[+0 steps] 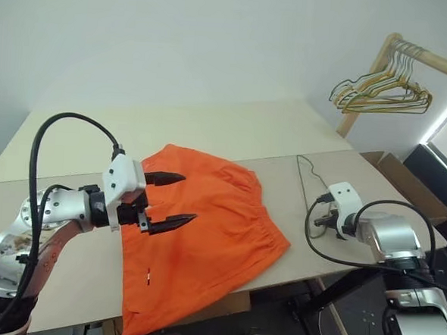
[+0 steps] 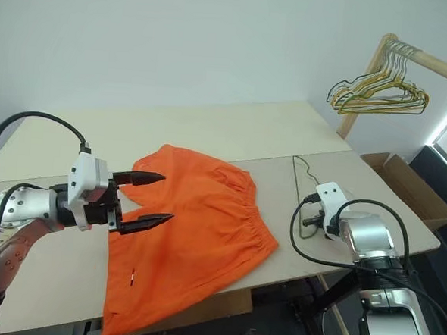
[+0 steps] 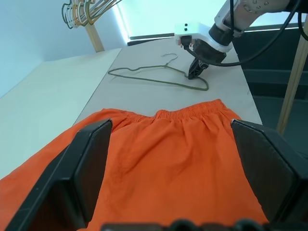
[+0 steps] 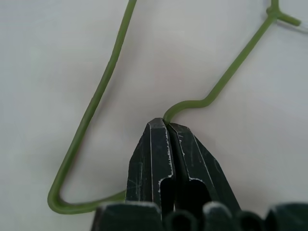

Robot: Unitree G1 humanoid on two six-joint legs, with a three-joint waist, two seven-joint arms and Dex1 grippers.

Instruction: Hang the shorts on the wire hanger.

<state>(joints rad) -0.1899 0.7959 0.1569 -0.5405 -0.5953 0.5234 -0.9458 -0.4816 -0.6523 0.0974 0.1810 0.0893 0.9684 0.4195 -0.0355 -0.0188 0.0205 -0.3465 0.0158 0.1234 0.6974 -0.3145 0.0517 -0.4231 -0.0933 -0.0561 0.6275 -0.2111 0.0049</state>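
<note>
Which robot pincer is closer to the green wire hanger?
The right pincer is closer: it is shut on the wire hanger lying on the table. The left pincer hovers open over the orange shorts, well away from it.

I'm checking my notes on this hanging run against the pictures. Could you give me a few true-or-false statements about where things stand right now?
1. The right gripper is shut on the wire hanger. True.
2. The left gripper holds the shorts. False: it is open above them, holding nothing.
3. The hanger lies on the table beside the shorts' waistband. True.
4. The shorts already hang on the hanger. False: they lie spread on the table, one end drooping over the near edge.
5. More hangers hang from a wooden rail. True.
</note>
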